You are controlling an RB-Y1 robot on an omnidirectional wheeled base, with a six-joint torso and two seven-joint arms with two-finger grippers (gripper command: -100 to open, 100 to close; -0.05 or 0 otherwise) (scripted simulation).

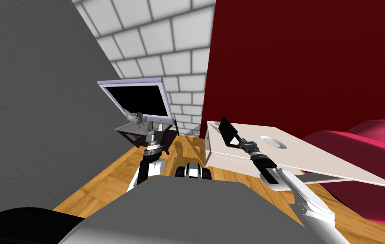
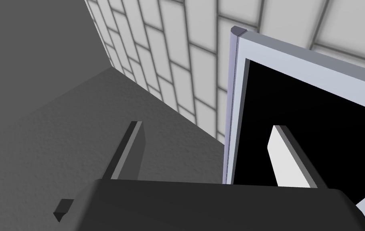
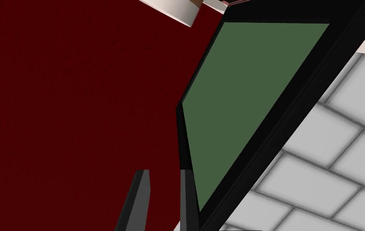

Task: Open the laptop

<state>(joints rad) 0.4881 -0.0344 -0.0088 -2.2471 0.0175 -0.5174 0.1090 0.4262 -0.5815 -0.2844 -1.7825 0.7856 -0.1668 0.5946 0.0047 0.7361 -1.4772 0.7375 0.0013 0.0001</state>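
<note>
While the left end effector [image 2: 205,125] stands spread in front of the television, we judge the laptop lid already near upright on the pale desk [image 1: 125,132]. Recommended: close on the bezel and push back slowly along the hinge arc. The right end effector [image 3: 164,171] is nearly pressed together.

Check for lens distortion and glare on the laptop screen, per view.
Head view: strong wide-lens warp, brick wall courses bow; television screen flat black, no glare. Left wrist view: television screen uniform black, edges crisp. Right wrist view: flat even lighting, no glare.
</note>
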